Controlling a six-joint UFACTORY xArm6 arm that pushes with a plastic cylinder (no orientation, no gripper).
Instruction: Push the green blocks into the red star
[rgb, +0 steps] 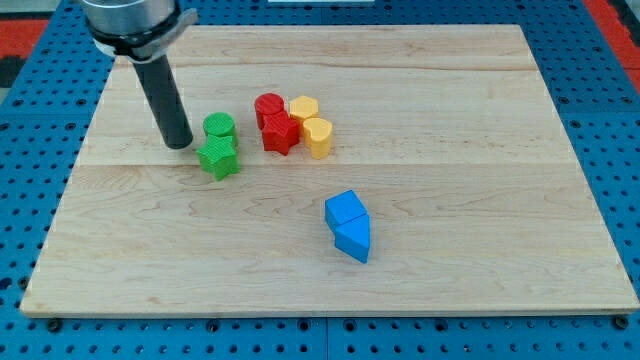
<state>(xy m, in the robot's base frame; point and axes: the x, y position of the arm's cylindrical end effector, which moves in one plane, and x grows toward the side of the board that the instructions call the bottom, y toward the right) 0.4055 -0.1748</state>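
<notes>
In the camera view, my tip (179, 143) — a bare rod, no jaws to open or close — stood just left of the green cylinder (220, 127) and green star (218, 158); the red star (280, 132) lay beyond them, rightward — push line ran left to right

Green blocks (218, 144), red star (280, 132) (board (450, 120) pale wood).

A pale wooden board (420, 290) with visible grain and plank seams, matt in finish, lies on a blue perforated panel (30, 180). The green star (217, 158) and red star (280, 132) show ribbed, plastic-looking faces. The dark rod (165, 100) appears smooth, faintly glossy.
</notes>
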